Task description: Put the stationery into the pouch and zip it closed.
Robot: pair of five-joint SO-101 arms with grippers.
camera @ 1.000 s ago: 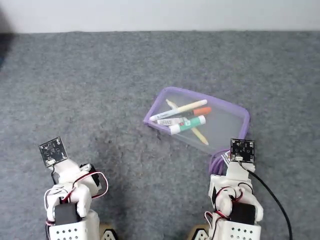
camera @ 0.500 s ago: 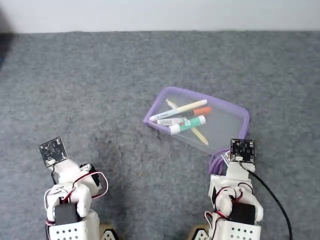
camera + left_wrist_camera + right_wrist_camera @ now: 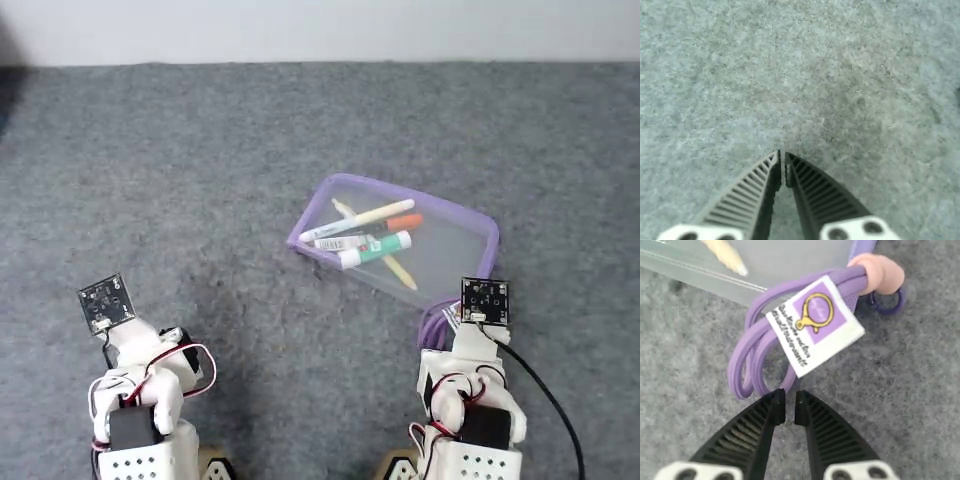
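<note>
We are counting one pouch (image 3: 440,208) and four pens (image 3: 375,248) from above; close up, one tagged strap (image 3: 738,367). Left gripper (image 3: 783,167), right gripper (image 3: 789,407): closed, empty.

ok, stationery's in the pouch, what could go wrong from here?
1. The purple strap and its tag lie right at the right jaws; closing there may drag the pouch instead of working its zip.
2. The left jaws sit over bare carpet, away from the pouch, so nothing braces it; it may slide.

Left end effector (image 3: 783,167) and right end effector (image 3: 786,410) both hang closed.
</note>
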